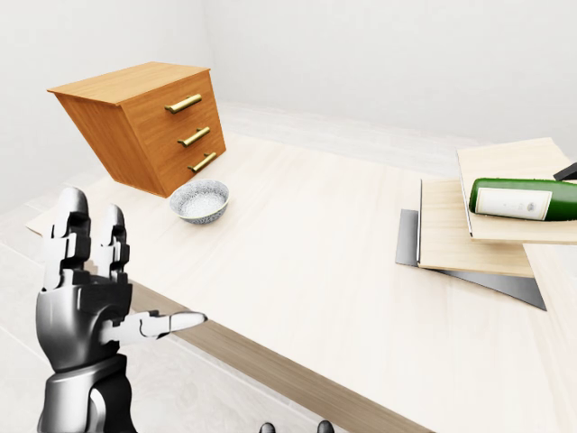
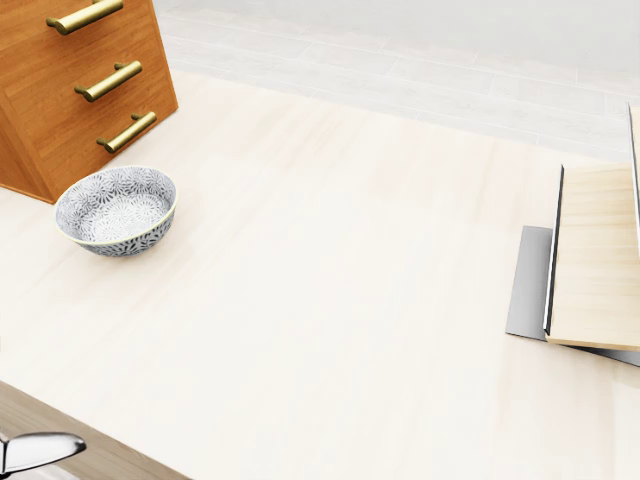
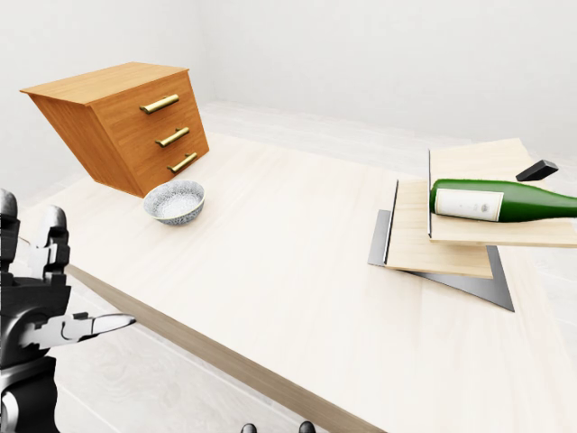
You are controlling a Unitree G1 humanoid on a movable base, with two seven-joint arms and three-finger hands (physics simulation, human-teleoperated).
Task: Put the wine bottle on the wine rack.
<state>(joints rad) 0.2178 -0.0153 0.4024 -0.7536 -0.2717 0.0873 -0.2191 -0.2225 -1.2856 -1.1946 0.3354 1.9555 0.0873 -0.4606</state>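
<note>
While the bottom left of the left-eye view is taken up by the robot's left hand [image 1: 90, 298], it's just held upright off the near edge of the table [image 1: 306, 271], not touching anything, with its fingers [image 1: 72, 225] spread apart and pointing up and the thumb sticking out sideways to the right. The right hand doesn't show in any view, so can't say what its fingers are doing. Two small dark rounded bits peek in at the very bottom edge of the eye views, too small to tell what they are. Moving up the frame, the light wood tabletop runs diagonally, and in the left middle sits a patterned bowl [image 2: 116, 209], grey-blue with a pale rim, upright and looks empty. Just beside it, further up and left, is a wooden drawer unit [image 1: 149, 122] with three brass handles, standing close to the bowl but apart from it. Over on the right side of the frame is the wine rack [image 3: 451, 236], a stack of light wooden boards on a grey metal base, tilted a bit. The wine bottle [image 3: 500, 200], green with a white label, is lying on its side on the upper board of the rack, neck pointing off toward the right edge of the right-eye view.
</note>
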